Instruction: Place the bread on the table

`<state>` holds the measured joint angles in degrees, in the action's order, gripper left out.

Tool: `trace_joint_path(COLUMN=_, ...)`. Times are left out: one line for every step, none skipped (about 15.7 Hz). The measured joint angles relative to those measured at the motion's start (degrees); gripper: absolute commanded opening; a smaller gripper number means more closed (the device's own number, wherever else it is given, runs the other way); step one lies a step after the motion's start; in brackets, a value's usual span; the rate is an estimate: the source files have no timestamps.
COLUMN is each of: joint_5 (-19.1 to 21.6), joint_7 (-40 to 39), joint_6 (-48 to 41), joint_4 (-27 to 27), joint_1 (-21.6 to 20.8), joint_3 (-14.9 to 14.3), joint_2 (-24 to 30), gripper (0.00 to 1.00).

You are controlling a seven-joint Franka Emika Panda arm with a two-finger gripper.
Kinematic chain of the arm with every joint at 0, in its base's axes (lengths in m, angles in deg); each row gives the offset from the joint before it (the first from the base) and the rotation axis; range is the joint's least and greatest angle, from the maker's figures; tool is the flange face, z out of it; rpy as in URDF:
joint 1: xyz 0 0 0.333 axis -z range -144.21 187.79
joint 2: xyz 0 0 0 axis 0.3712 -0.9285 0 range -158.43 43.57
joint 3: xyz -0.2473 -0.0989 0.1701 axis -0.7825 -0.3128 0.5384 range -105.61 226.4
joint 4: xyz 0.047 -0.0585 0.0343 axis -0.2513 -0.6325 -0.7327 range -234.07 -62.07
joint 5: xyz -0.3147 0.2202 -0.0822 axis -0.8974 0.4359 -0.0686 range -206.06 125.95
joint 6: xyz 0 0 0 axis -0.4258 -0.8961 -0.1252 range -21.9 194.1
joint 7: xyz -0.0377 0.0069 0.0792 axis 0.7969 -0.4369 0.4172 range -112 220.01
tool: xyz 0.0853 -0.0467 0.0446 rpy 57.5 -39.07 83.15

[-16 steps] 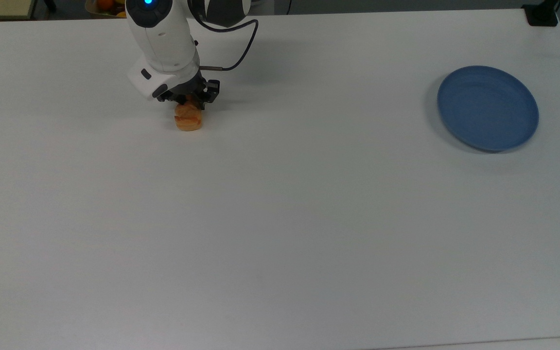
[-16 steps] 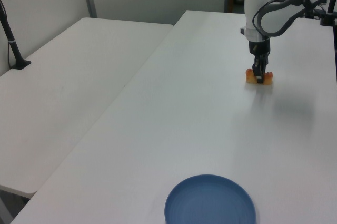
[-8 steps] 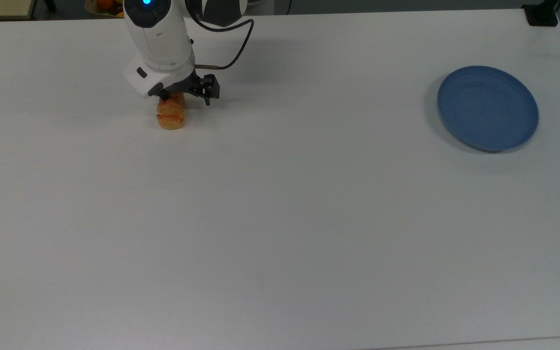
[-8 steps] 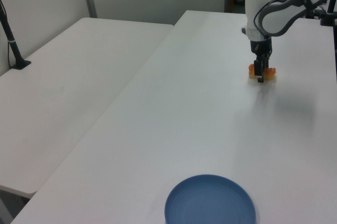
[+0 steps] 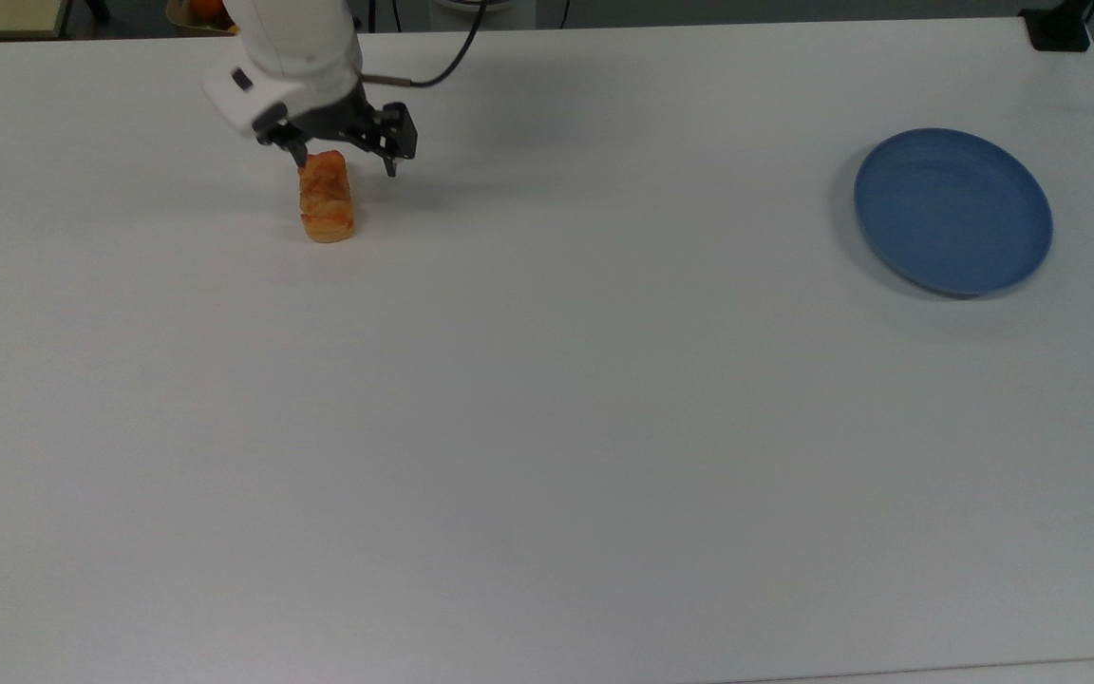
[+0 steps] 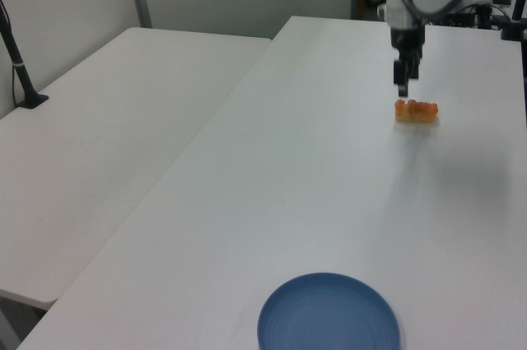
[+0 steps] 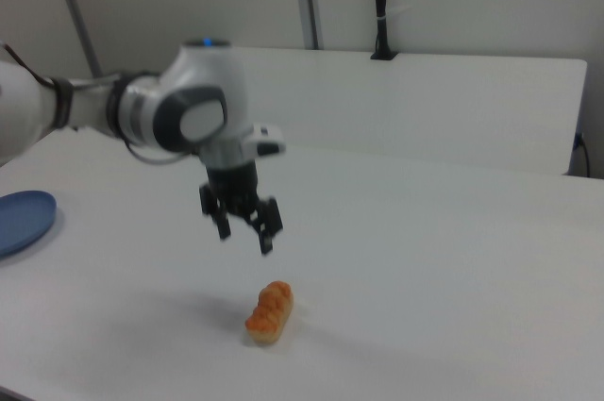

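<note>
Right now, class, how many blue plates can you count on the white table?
1. The round blue plate sits near the top view's right edge of the plain white table, far from the small golden pastry bread.

Arm up in the air, fingers spread apart, holding nothing.

Gripper pointing straight down, seen in the top view near the top left, in the left view near the top right, and in the right view a little left of the middle. Two thin black fingers with a clear gap between them. White wrist right above the black hand. Grey and white arm reaching in from the right view's left.
</note>
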<state>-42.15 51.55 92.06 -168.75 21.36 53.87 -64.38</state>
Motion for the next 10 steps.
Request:
trace_joint_path(joint_5=0.0, joint_7=1.8, joint_6=-1.5, joint_4=2.3, joint_1=-0.1, joint_3=0.1, joint_2=0.7, gripper=1.00)
trace_joint_path(joint_5=0.0, joint_7=3.1, joint_6=-3.6, joint_4=4.8, joint_1=-0.3, joint_3=0.2, joint_2=1.2, gripper=1.00)
trace_joint_path(joint_5=0.0, joint_7=3.9, joint_6=-5.7, joint_4=7.2, joint_1=-0.4, joint_3=0.2, joint_2=1.6, gripper=1.00)
trace_joint_path(joint_5=0.0, joint_7=4.2, joint_6=-7.5, joint_4=9.4, joint_1=-0.5, joint_3=0.3, joint_2=1.9, gripper=1.00)
trace_joint_path(joint_5=0.0, joint_7=4.2, joint_6=-8.7, joint_4=11.3, joint_1=-0.6, joint_3=0.4, joint_2=2.1, gripper=1.00)
trace_joint_path(joint_5=0.0, joint_7=4.2, joint_6=-9.8, joint_4=13.1, joint_1=-0.6, joint_3=0.5, joint_2=2.2, gripper=1.00)
trace_joint_path(joint_5=0.0, joint_7=4.3, joint_6=-10.9, joint_4=14.6, joint_1=-0.6, joint_3=0.6, joint_2=2.2, gripper=1.00)
trace_joint_path(joint_5=0.0, joint_7=4.3, joint_6=-12.3, joint_4=16.1, joint_1=-0.7, joint_3=0.7, joint_2=2.3, gripper=1.00)
trace_joint_path(joint_5=0.0, joint_7=4.3, joint_6=-14.0, joint_4=17.5, joint_1=-0.7, joint_3=0.8, joint_2=2.3, gripper=1.00)
trace_joint_path(joint_5=0.0, joint_7=4.3, joint_6=-15.5, joint_4=18.7, joint_1=-0.7, joint_3=0.9, joint_2=2.3, gripper=1.00)
